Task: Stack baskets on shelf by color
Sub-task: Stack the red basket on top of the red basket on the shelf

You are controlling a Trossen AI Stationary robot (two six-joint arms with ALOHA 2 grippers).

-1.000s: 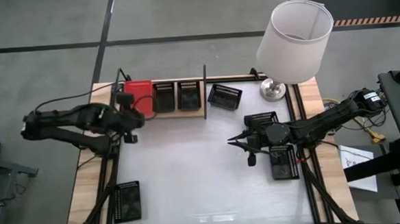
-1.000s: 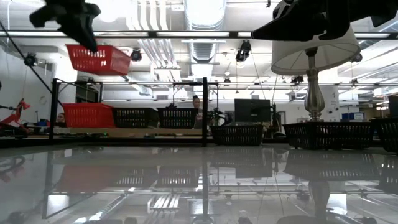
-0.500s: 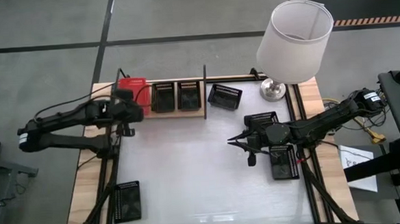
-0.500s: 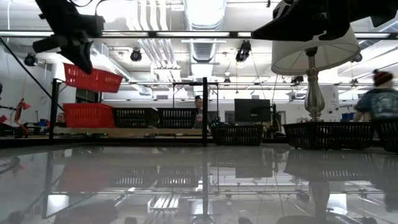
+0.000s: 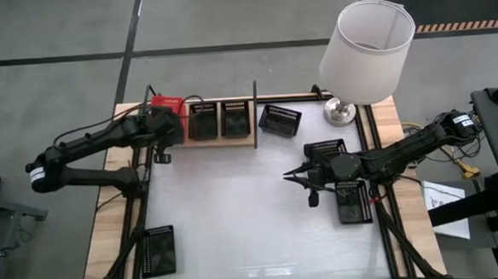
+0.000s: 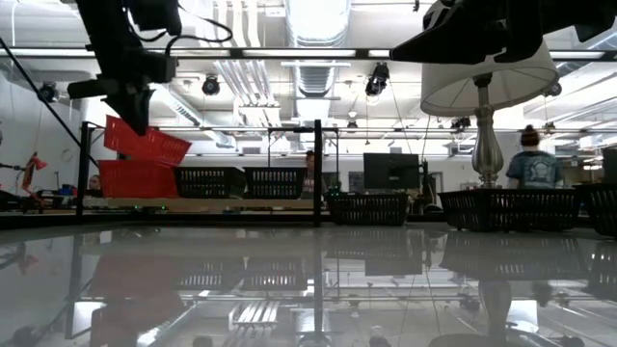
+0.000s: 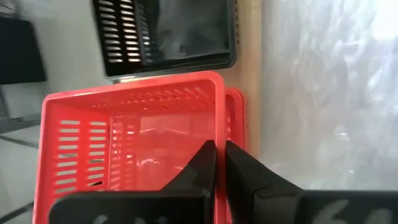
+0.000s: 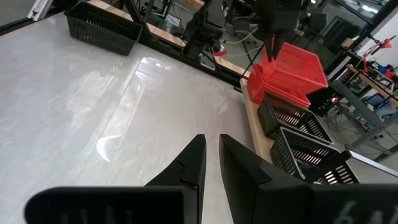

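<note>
My left gripper point(image 7: 216, 149) is shut on a red basket point(image 7: 130, 143) over the shelf's point(image 5: 223, 142) far-left end. This basket hangs tilted point(image 6: 147, 145) just above a second red basket point(image 6: 135, 179) that rests on the shelf. Whether the two touch I cannot tell. Two black baskets point(image 5: 203, 120) point(image 5: 236, 119) sit on the shelf to the right of the red ones. My right gripper point(image 5: 289, 177) waits right of the table's middle. Its fingers are almost together, with nothing between them point(image 8: 211, 140). My left gripper grips the red basket's wall point(image 7: 217, 124) on the side toward the table's near edge. One finger is inside the basket and one outside. The fingers slant down from the near left. The basket hangs tilted, its right end lower.
A black upright divider point(image 5: 255, 113) closes the shelf's right end, with a black basket point(image 5: 279, 119) beyond it on the table. More black baskets lie by my right arm point(image 5: 326, 148) point(image 5: 352, 201) and at the near left point(image 5: 158, 249). A lamp point(image 5: 366, 52) stands far right.
My left gripper has swung toward the far edge and sunk, carrying the red basket down over the red one on the shelf. The held basket has tipped more steeply. My right arm has kept still.
</note>
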